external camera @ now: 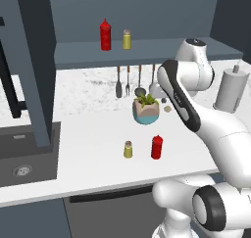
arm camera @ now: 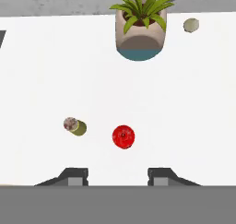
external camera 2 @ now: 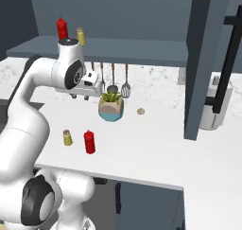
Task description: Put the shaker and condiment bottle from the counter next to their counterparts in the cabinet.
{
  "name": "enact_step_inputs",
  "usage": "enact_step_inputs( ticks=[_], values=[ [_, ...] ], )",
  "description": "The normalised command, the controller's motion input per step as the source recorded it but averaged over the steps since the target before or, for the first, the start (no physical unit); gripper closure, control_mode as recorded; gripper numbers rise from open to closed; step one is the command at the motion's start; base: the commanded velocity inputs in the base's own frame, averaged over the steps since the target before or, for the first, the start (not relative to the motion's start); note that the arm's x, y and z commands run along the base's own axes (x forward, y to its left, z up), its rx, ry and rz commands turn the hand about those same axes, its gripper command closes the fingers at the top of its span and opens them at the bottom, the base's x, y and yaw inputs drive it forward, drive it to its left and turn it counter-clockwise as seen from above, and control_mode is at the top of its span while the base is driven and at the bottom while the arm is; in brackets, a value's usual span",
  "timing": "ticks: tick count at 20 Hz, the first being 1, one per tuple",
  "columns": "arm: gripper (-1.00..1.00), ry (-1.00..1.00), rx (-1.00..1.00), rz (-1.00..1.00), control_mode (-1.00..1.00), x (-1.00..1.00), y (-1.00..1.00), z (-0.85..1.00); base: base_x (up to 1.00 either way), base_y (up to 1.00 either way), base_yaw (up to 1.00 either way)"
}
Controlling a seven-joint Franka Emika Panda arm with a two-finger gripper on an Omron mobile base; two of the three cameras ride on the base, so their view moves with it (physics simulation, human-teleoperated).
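The arm bends high over the table (external camera: 88, 173), its empty claw (arm camera: 117, 176) open and pointing straight down. Below, at frame centre, stand the shaker (external camera: 128, 149) and bottle (external camera: 156, 147); their twins (external camera: 115, 36) sit on the cabinet (external camera: 147, 51) shelf.

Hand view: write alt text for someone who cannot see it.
Looking straight down on the white counter, a red condiment bottle stands beside a small olive shaker, both just ahead of the gripper. Farther off are a potted plant and a small round beige object.
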Motion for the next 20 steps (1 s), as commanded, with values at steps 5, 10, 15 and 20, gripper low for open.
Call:
enact_step_inputs(
  ticks=[5, 10, 15, 20],
  values=[
    [-1.00, -0.06, 0.00, 0.00, -1.00, -0.11, 0.00, 0.00, 0.00, 0.00, 0.00],
    [-1.00, -0.13, 0.00, 0.00, -1.00, -0.21, 0.00, 0.00, 0.00, 0.00, 0.00],
    [-1.00, -0.20, 0.00, 0.00, -1.00, -0.34, 0.00, 0.00, 0.00, 0.00, 0.00],
    [-1.00, -0.12, 0.09, 0.02, -1.00, -0.34, -0.25, 0.00, 0.00, 0.00, 0.00]
  ],
)
